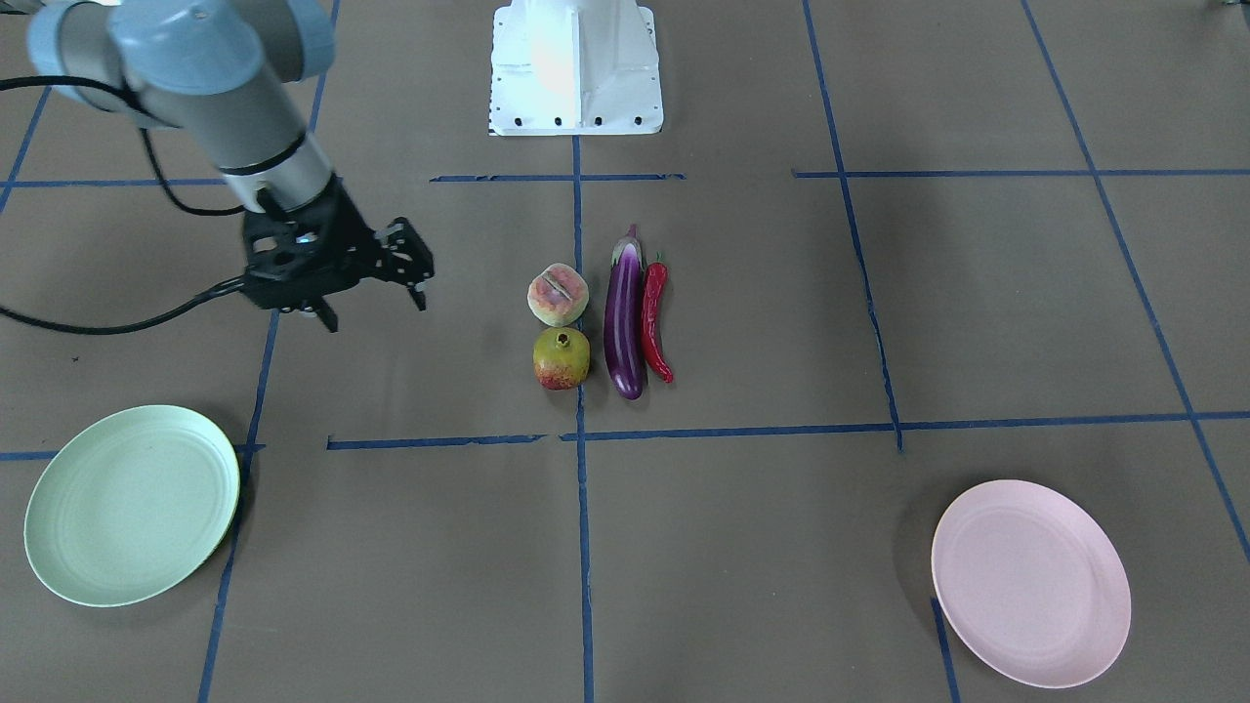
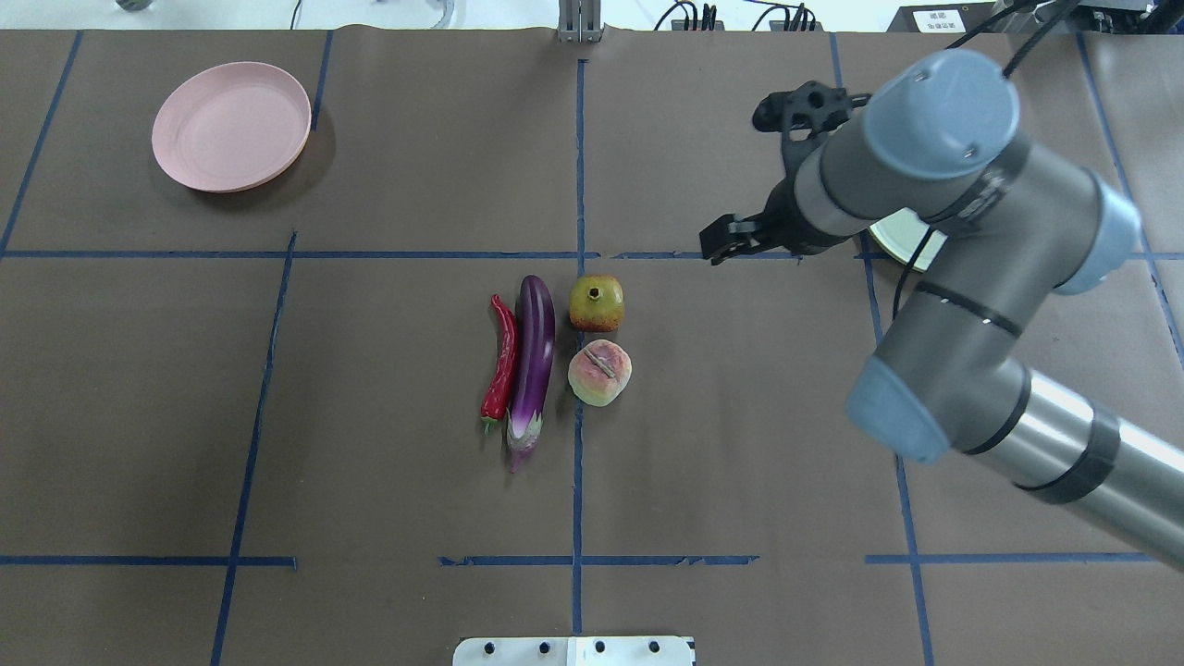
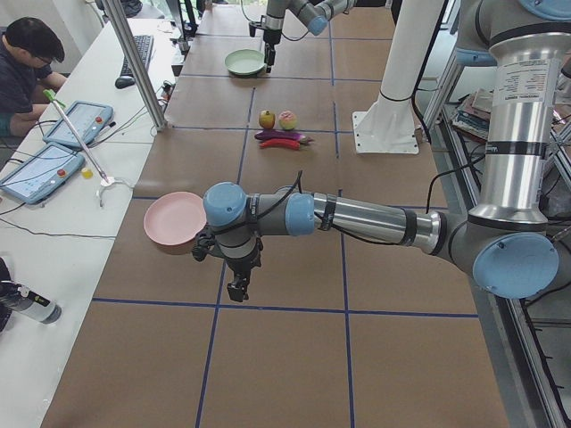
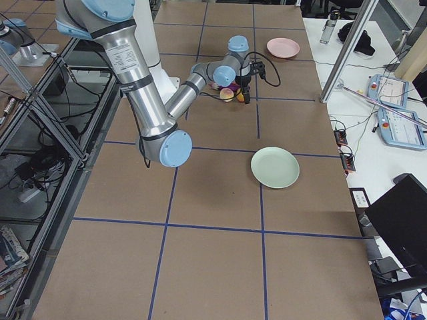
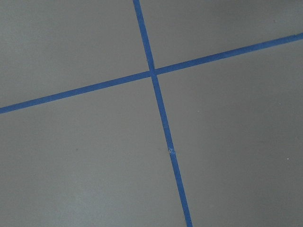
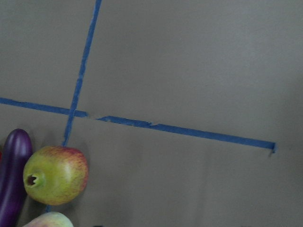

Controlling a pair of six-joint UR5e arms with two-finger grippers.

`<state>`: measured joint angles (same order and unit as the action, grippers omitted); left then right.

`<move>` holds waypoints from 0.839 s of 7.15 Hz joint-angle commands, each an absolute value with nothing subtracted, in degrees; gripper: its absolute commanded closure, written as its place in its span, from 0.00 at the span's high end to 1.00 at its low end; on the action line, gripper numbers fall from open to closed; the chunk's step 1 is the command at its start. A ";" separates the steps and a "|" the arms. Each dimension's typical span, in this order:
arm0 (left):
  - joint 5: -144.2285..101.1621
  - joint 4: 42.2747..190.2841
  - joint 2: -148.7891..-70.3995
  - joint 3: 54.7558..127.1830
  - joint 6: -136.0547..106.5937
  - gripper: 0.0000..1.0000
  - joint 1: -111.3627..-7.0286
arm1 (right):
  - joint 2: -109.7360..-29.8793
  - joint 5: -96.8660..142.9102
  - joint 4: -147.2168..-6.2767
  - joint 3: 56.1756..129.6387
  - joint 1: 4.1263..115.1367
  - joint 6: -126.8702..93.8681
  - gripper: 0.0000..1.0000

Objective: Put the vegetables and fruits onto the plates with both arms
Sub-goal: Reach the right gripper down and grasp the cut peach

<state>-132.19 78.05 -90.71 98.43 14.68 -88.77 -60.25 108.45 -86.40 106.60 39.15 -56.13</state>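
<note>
The purple eggplant [image 1: 625,317], the red chili [image 1: 654,317], the peach [image 1: 558,295] and the pomegranate [image 1: 562,358] lie together at the table's middle. My right gripper [image 1: 376,310] is open and empty. It hovers between the fruits and the mint green plate [image 1: 132,505]. Its wrist view shows the pomegranate [image 6: 56,175] at the lower left. The pink plate [image 1: 1030,583] is empty on the other side. My left gripper [image 3: 238,287] shows only in the exterior left view, beside the pink plate [image 3: 174,221]. It is open.
The white robot base [image 1: 576,68] stands at the table's robot side. Blue tape lines [image 1: 582,439] cross the brown surface. An operator [image 3: 27,53], tablets [image 3: 53,152] and a metal post [image 3: 134,62] are along the side table.
</note>
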 commanded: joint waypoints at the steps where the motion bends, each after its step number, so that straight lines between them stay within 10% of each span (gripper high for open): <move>1: -132.19 78.05 -90.70 98.44 14.68 1.00 -88.77 | -56.00 99.96 -90.00 104.78 30.61 -61.25 0.99; 6: -132.19 77.96 -90.70 98.35 14.68 1.00 -88.77 | -46.77 96.68 -89.30 91.86 25.49 -61.87 0.99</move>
